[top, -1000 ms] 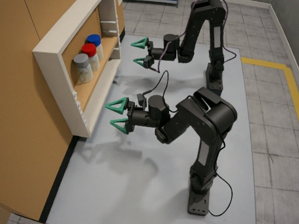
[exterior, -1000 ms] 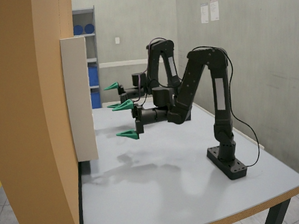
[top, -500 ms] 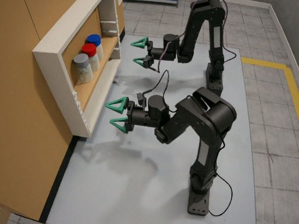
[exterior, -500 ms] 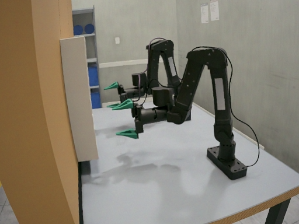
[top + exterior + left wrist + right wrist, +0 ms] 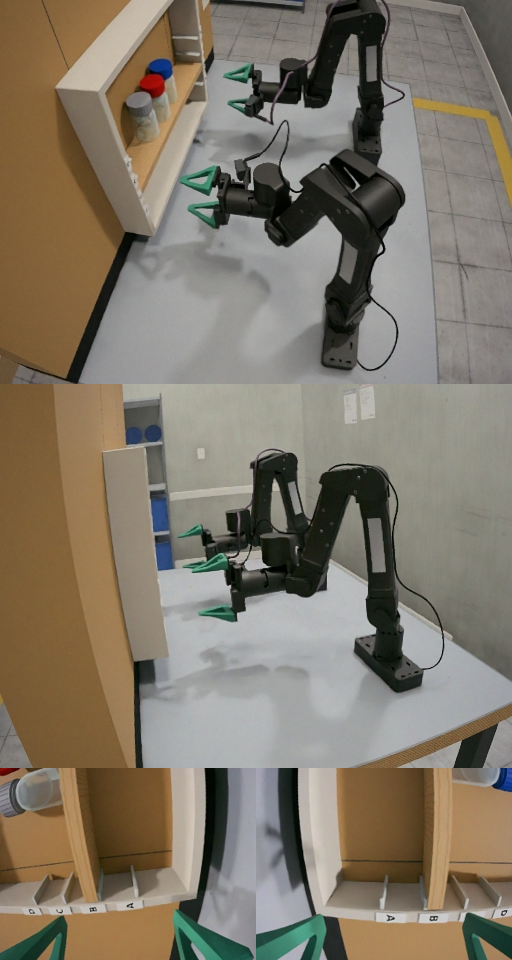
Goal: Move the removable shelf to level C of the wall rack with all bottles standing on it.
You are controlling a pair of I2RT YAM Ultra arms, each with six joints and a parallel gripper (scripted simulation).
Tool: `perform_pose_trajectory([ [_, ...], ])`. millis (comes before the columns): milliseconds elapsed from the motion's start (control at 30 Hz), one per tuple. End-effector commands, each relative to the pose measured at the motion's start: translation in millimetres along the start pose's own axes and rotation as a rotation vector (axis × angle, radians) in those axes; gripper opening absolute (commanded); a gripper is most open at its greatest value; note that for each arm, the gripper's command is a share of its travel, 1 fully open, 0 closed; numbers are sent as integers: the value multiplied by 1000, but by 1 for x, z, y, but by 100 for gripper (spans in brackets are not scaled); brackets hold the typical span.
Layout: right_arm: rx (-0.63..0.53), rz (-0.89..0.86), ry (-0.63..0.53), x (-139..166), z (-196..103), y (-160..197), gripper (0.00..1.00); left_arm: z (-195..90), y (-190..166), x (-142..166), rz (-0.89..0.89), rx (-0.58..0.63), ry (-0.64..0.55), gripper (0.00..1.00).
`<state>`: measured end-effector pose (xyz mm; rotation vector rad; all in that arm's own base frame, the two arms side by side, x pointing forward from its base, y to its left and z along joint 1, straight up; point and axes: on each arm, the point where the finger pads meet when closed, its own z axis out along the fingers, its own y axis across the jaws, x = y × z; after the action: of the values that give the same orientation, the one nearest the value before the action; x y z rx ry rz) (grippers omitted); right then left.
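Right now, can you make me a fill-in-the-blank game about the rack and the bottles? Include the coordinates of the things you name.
The wooden shelf (image 5: 150,155) (image 5: 79,832) (image 5: 441,832) sits at level ____ of the wall rack (image 5: 107,150) (image 5: 135,559) (image 5: 189,832) (image 5: 320,832).
There are ____ bottles on it.
Between the gray-capped bottle (image 5: 142,117) (image 5: 39,791) and the blue-capped bottle (image 5: 167,82) (image 5: 484,774) stands one with a ____ cap.
The left gripper (image 5: 186,194) (image 5: 196,592) (image 5: 118,920) has ____ between its fingers.

Missing words: B; three; red; nothing

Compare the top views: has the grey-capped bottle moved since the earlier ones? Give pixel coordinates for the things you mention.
No. The grey-capped bottle (image 5: 146,126) (image 5: 38,789) stands in the same spot on the shelf (image 5: 144,162) (image 5: 79,832) (image 5: 441,832), judged against the rack's (image 5: 107,150) (image 5: 135,554) (image 5: 189,811) (image 5: 320,832) near side.
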<state>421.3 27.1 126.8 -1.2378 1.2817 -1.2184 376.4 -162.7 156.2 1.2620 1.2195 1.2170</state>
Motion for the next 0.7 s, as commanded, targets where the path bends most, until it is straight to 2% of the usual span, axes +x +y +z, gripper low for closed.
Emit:
perform_pose_trajectory([
  [0,59,9,3,2,7,-18,100,7,13,-1,-35,-37,5,100],
  [100,59,9,3,2,7,-18,100,7,13,-1,-35,-37,5,100],
  [667,59,9,3,3,4,-68,100,5,64,1,-35,-37,5,100],
])
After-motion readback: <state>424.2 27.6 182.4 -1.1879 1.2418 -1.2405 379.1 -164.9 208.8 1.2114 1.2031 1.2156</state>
